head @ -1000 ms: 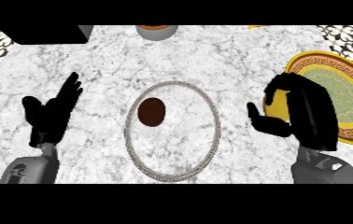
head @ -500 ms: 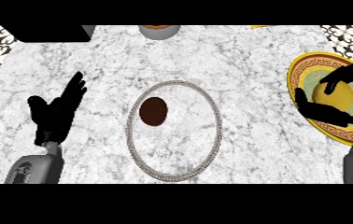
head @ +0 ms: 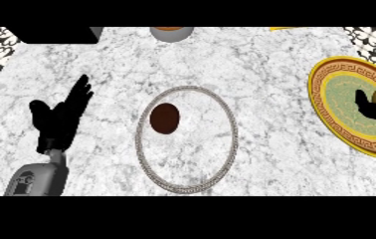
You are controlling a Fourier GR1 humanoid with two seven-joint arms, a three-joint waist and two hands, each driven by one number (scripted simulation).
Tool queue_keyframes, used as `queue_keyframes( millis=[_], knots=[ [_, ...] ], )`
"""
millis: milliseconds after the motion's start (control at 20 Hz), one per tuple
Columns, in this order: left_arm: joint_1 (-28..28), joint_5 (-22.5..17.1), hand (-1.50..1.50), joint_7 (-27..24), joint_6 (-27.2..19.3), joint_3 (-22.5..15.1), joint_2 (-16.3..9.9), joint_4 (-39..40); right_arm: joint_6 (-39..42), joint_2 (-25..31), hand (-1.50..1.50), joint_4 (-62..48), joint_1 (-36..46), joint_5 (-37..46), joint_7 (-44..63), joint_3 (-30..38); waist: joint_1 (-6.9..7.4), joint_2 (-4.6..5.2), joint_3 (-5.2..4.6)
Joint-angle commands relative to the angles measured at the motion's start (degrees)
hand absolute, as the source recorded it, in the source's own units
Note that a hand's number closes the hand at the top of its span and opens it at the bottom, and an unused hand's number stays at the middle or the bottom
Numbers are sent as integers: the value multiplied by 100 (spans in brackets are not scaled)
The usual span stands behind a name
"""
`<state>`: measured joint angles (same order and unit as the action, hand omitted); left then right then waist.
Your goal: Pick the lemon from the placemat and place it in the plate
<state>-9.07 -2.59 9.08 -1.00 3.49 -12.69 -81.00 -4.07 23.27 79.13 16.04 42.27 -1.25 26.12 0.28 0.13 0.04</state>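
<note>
A: Where is the lemon?
B: I cannot find it; only a dark brown oval (head: 164,118) lies on the marble-patterned mat (head: 220,108), in its left half.
A: And the plate (head: 334,101)?
B: Yellow-rimmed, at the right edge of the counter (head: 257,63).
A: The hands?
B: The left hand (head: 62,116) rests with straight fingers, left of the mat. Only a sliver of the right hand (head: 363,102) shows over the plate; I cannot tell its fingers.

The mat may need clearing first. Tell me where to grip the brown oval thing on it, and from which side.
Pinch the brown oval thing across its narrow middle, from above. It lies in the mat's left half, long axis running near to far, so its left and right flanks are closest together. The open left hand is nearer.
</note>
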Motion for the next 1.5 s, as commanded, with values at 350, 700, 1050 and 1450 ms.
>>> queue_keyframes(
  millis=[350,700,1050,1450],
  knots=[
    [-286,-6,0,-108,96,125,-24,264,993,1110,-150,-3226,872,-580,-1190,382,46,26,4],
    [90,179,0,-133,-10,-91,205,32,414,1240,-150,-3741,1195,-837,-2846,499,36,5,4],
    [98,7,0,-38,77,173,35,19,1572,824,-150,-2827,1273,-2228,-3101,983,-84,-44,-9],
    [168,101,0,99,42,82,68,-194,3275,1058,-150,-2895,985,-3548,-1399,1610,-100,-45,-7]
  ],
)
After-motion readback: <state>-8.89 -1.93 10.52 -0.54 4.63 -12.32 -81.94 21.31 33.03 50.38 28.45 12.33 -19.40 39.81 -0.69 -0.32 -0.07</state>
